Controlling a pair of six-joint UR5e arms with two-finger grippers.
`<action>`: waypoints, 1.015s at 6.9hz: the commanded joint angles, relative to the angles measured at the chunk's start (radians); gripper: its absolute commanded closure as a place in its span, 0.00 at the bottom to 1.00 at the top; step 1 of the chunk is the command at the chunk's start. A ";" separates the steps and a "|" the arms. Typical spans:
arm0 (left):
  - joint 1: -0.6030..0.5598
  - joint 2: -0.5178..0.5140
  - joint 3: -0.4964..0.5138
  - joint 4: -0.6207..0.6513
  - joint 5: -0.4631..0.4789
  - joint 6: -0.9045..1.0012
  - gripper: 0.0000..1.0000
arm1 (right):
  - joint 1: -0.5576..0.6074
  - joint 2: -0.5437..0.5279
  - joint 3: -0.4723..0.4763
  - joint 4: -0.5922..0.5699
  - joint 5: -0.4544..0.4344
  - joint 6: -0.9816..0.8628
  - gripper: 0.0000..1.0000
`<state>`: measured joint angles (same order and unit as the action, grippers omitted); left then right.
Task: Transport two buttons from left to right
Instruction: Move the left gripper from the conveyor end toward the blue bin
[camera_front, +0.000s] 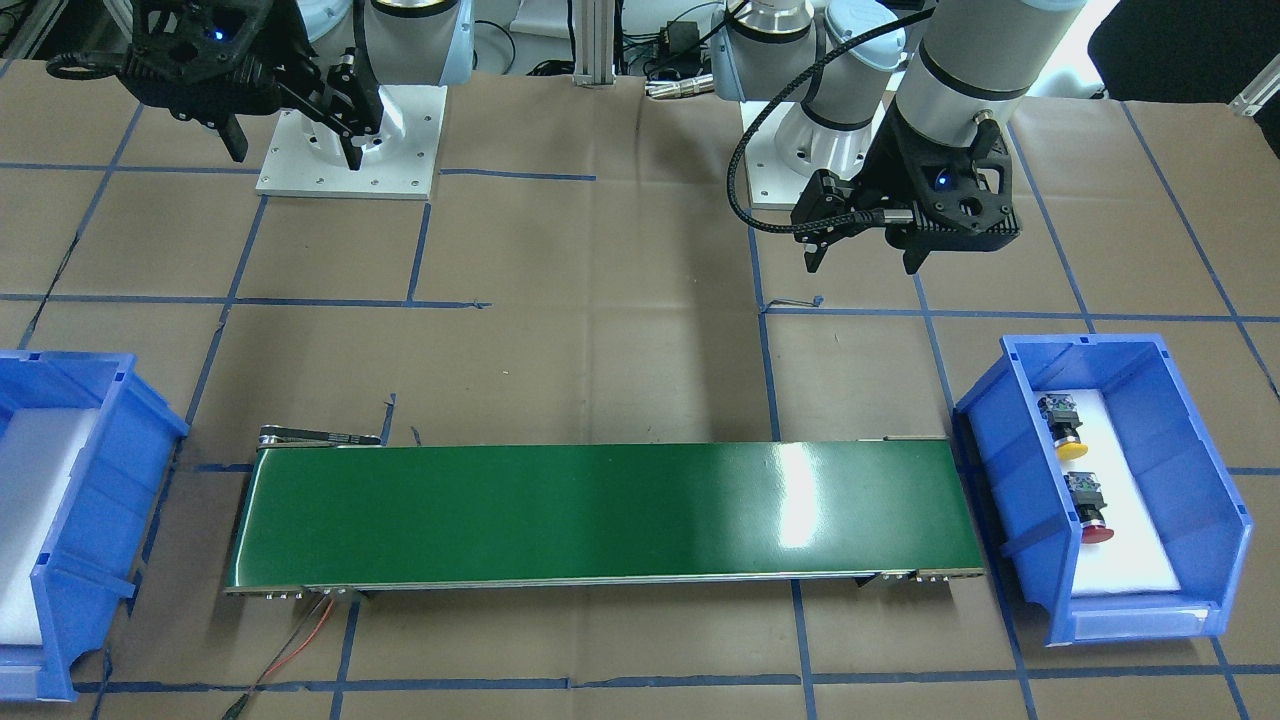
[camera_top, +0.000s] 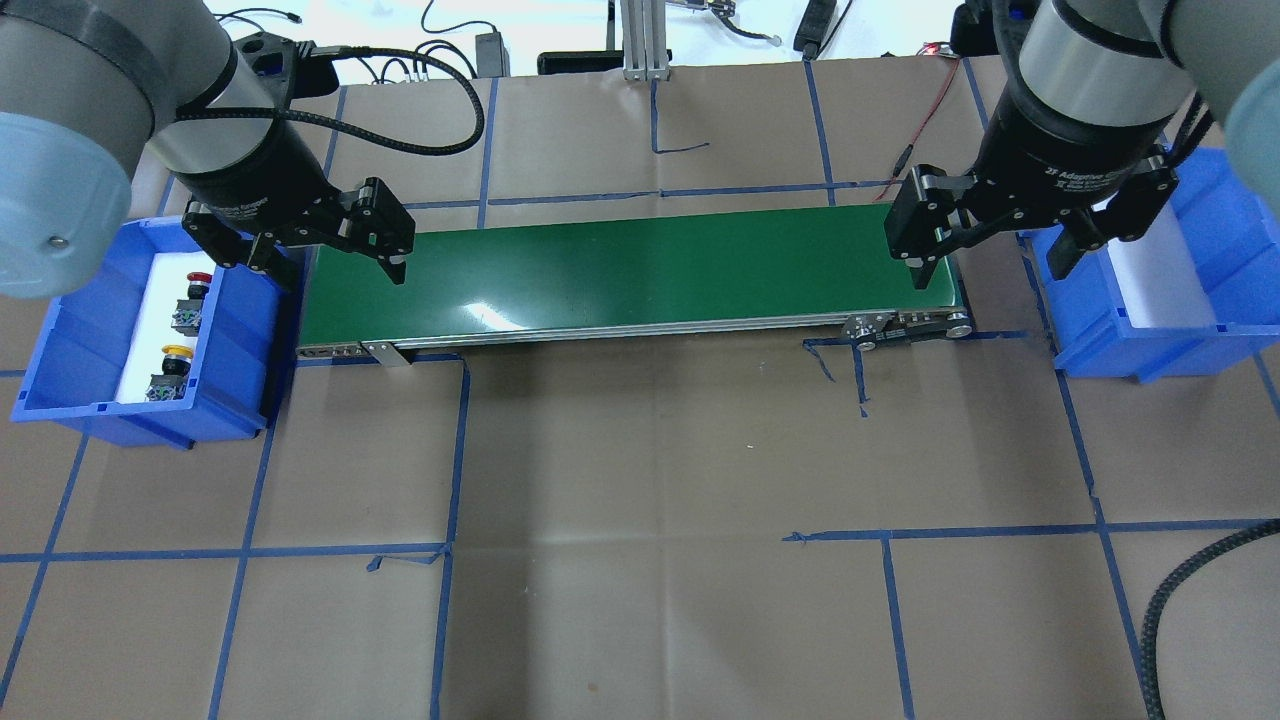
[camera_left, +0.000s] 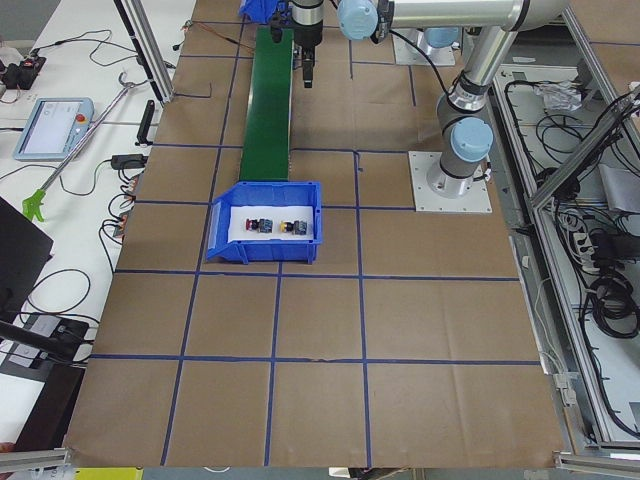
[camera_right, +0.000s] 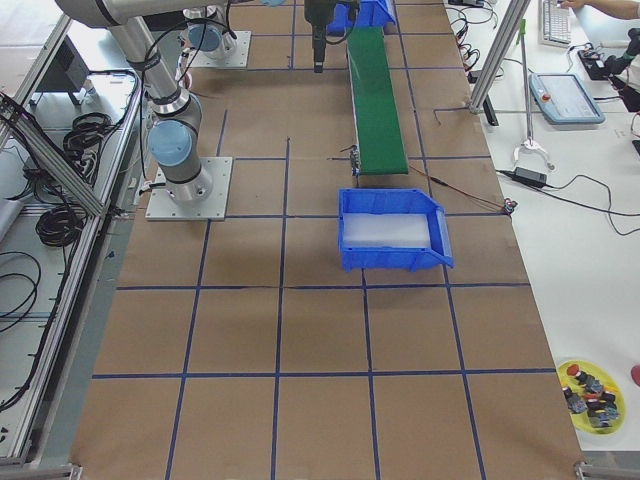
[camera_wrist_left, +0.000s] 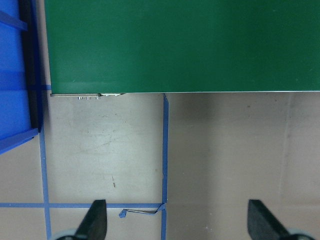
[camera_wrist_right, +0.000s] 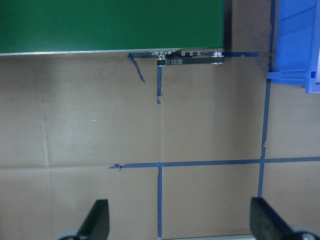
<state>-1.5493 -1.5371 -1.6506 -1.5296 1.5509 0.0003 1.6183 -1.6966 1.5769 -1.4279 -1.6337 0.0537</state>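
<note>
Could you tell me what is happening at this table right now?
Nothing is being handled yet. The yellow button and red button lie in the left bin. Both arms hover near the ends of the green belt, with the left gripper and right gripper open and empty. The right bin holds only its white pad.

Yellow-capped button (camera_front: 1064, 428) beside red-capped button (camera_front: 1089, 510) in blue bin (camera_front: 1185, 450)

text | right pincer (camera_top: 990, 268) housing | white print "2F Adaptive…", remainder unreadable | no other legible text
</note>
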 joint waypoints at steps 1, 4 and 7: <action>0.000 0.000 0.000 -0.001 0.005 0.003 0.00 | 0.000 0.000 0.000 0.000 0.000 0.000 0.00; 0.000 -0.006 0.000 -0.001 0.061 -0.003 0.00 | 0.000 0.000 0.000 0.000 0.000 0.000 0.00; 0.024 -0.005 -0.002 -0.003 0.061 0.017 0.00 | 0.000 0.002 0.002 0.000 0.000 0.000 0.00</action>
<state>-1.5402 -1.5430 -1.6510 -1.5313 1.6121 0.0111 1.6183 -1.6955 1.5779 -1.4281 -1.6337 0.0537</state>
